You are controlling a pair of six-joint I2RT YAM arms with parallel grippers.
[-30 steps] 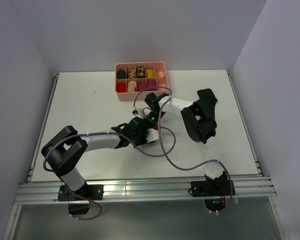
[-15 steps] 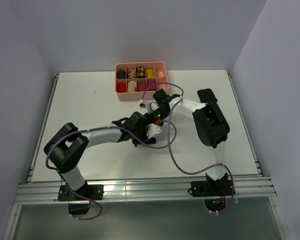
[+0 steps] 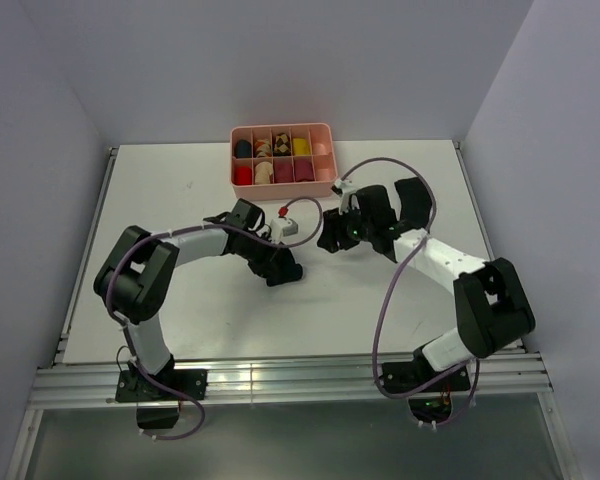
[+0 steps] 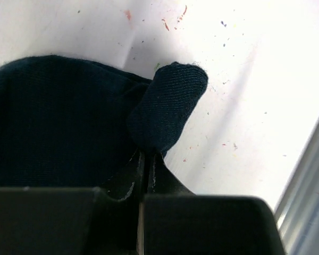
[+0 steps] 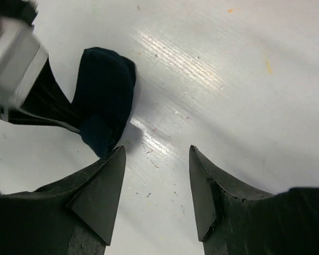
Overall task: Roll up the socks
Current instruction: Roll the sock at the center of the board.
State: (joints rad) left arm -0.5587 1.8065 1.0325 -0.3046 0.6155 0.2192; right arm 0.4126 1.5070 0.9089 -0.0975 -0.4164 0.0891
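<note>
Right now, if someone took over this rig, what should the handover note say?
Left pincer: shut on a fold of the black sock, which rests on the table mid-workspace.
Right pincer: open, empty, beside that sock.
Done: pink tray at the far edge holds rolled bundles.
To do: this sock looks bunched, not rolled; finish rolling it. Another loose black sock lies flat at the right back of the table.
</note>
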